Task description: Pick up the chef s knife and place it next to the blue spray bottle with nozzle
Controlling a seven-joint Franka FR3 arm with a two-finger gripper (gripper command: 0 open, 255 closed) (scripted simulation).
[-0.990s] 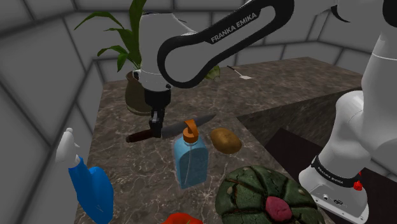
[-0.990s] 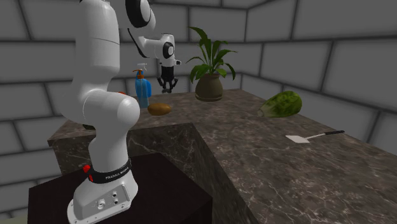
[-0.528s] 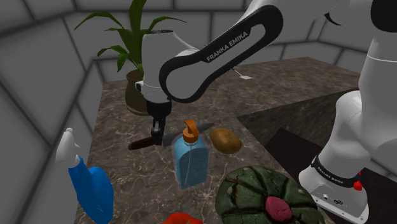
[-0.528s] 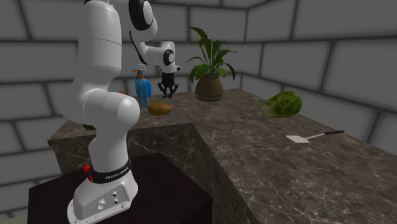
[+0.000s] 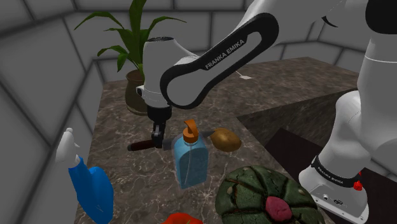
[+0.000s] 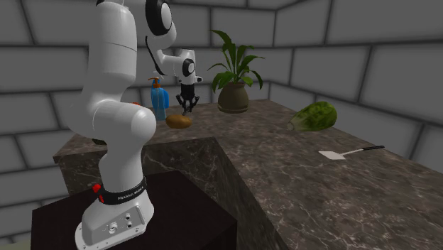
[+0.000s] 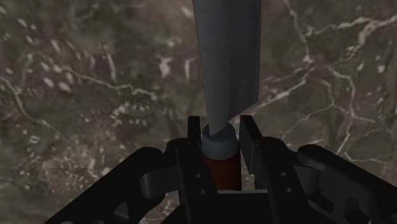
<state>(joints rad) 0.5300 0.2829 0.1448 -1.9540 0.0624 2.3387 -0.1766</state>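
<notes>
The fingers (image 7: 249,135) pinched the chef's knife (image 7: 229,57) at the collar where blade meets handle, a grip near its balance point, presumably to hold it level. It hung low over the desk (image 7: 83,95), just beside the blue bottle (image 5: 189,162) with orange nozzle, evidently for release there.
</notes>
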